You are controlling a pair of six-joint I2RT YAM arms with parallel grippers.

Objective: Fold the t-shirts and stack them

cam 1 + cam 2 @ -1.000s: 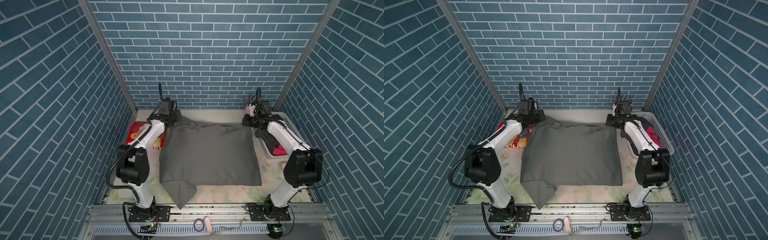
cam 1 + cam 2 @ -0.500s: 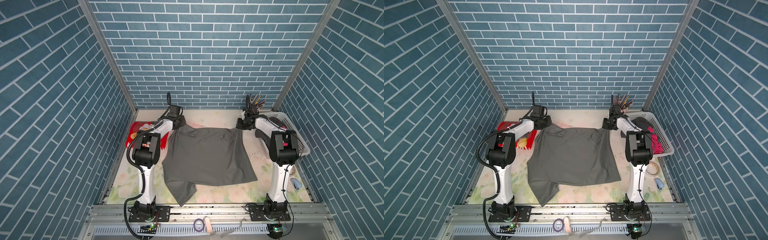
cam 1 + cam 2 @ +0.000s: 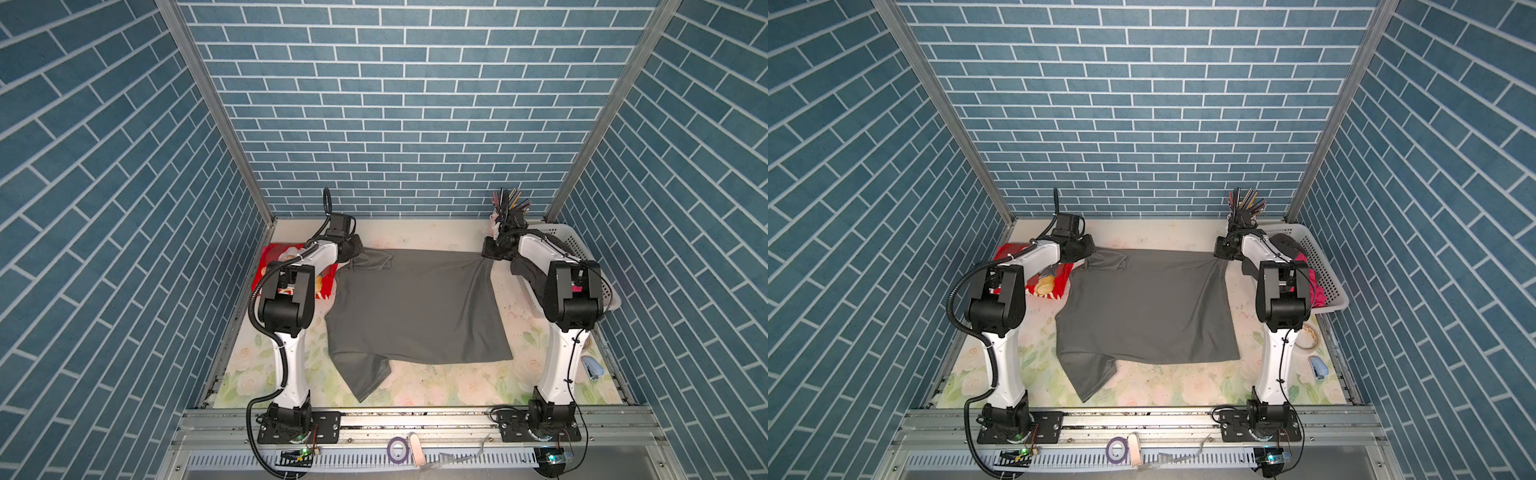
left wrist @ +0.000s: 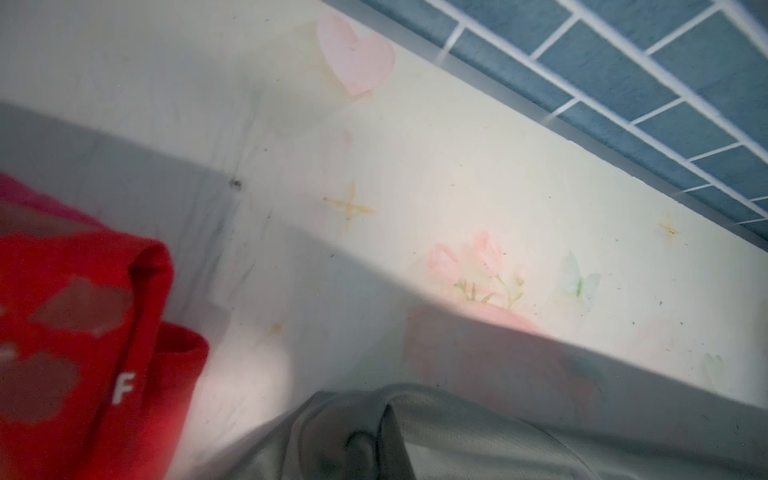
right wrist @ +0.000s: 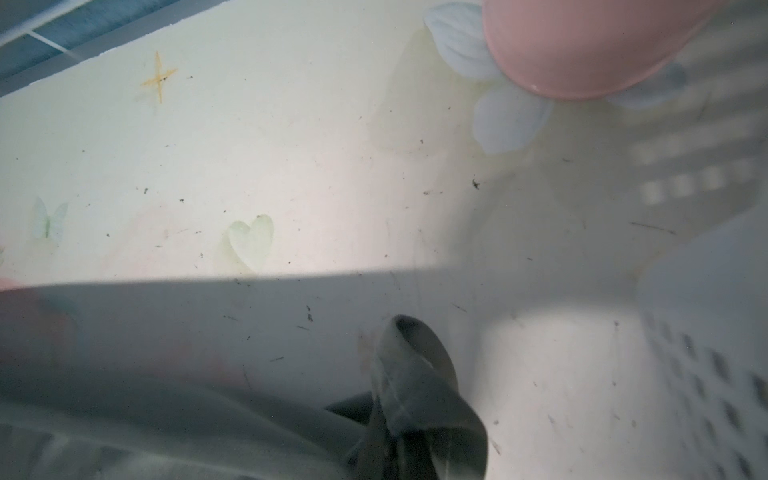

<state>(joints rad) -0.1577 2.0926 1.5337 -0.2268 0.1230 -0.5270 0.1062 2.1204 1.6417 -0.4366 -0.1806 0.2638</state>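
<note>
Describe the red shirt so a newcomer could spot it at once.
Start at the floral table and go to its far left corner, by the blue brick wall. There, partly under the left arm, lies the red t-shirt, left of the spread grey t-shirt. It alone is bright red with a pale print.

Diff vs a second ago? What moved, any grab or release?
Both arms came down; the left pincer and right pincer lowered the dark grey t-shirt, most of it now flat on the table. Nothing taken or released: both stay shut on its far corners. The red t-shirt and white basket are unmoved.
</note>
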